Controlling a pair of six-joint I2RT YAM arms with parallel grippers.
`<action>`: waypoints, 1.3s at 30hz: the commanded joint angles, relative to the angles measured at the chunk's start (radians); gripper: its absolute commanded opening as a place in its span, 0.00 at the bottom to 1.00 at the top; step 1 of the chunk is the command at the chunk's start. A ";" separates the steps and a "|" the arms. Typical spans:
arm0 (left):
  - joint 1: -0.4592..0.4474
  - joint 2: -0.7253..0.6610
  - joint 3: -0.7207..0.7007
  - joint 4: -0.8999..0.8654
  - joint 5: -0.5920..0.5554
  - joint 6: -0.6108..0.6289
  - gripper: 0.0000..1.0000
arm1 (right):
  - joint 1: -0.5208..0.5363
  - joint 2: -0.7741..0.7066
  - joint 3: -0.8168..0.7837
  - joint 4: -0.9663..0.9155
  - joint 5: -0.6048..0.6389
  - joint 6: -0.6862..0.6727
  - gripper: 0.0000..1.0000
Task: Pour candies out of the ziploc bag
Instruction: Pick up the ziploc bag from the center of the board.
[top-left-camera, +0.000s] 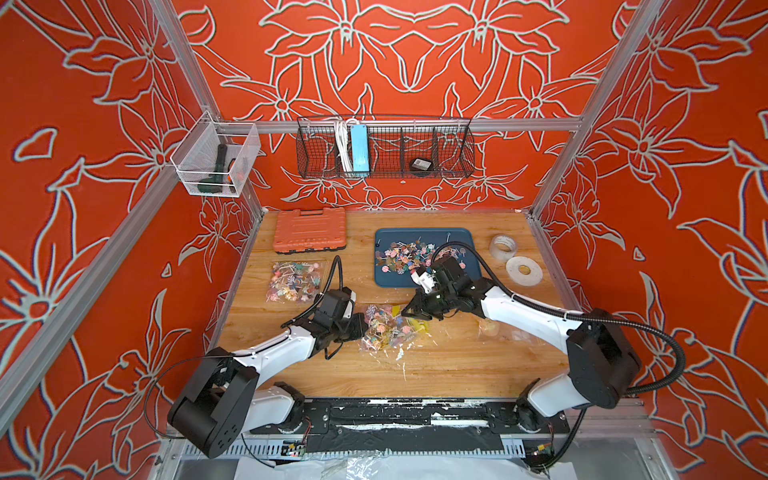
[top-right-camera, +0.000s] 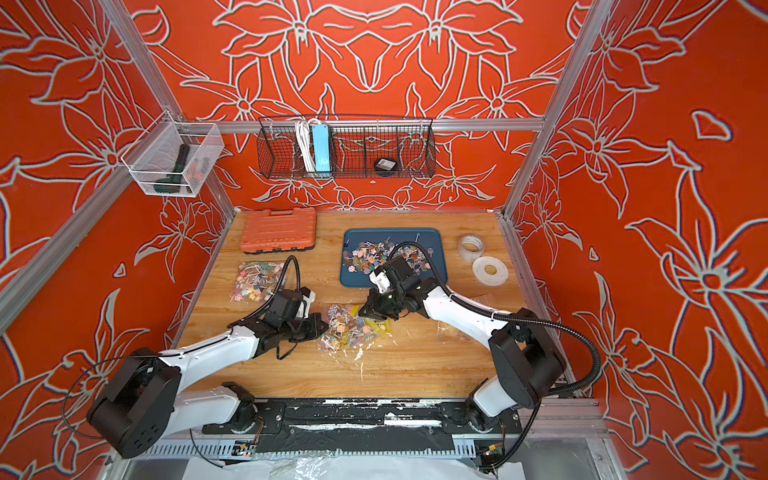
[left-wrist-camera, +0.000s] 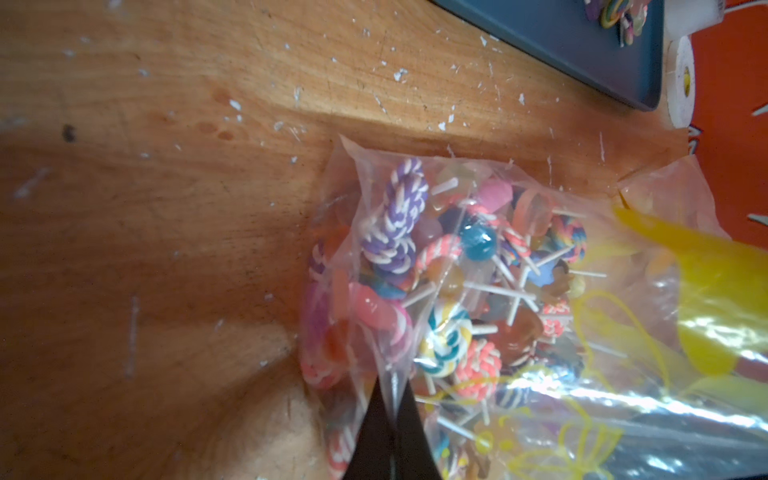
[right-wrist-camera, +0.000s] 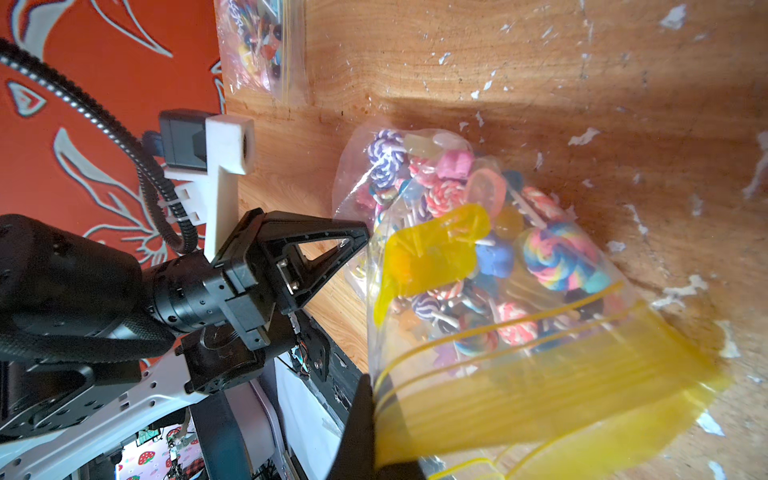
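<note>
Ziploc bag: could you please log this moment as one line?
left gripper: shut on ziploc bag | right gripper: shut on its zip | candies: inside

High stereo pair; close wrist views

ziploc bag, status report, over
Left gripper shut on plain end of ziploc bag, right gripper shut on its yellow zip end. Bag on table, candies inside. Right arm overhangs blue tray.
</note>
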 joint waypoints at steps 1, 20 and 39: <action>0.003 -0.031 0.028 -0.025 -0.006 0.011 0.00 | -0.003 -0.009 0.000 0.000 0.000 -0.014 0.00; 0.003 -0.127 0.118 -0.085 -0.008 0.008 0.00 | -0.006 -0.012 0.286 -0.207 0.058 -0.137 0.00; 0.001 0.231 0.543 -0.027 -0.012 0.059 0.00 | -0.196 0.161 0.680 -0.371 0.033 -0.234 0.00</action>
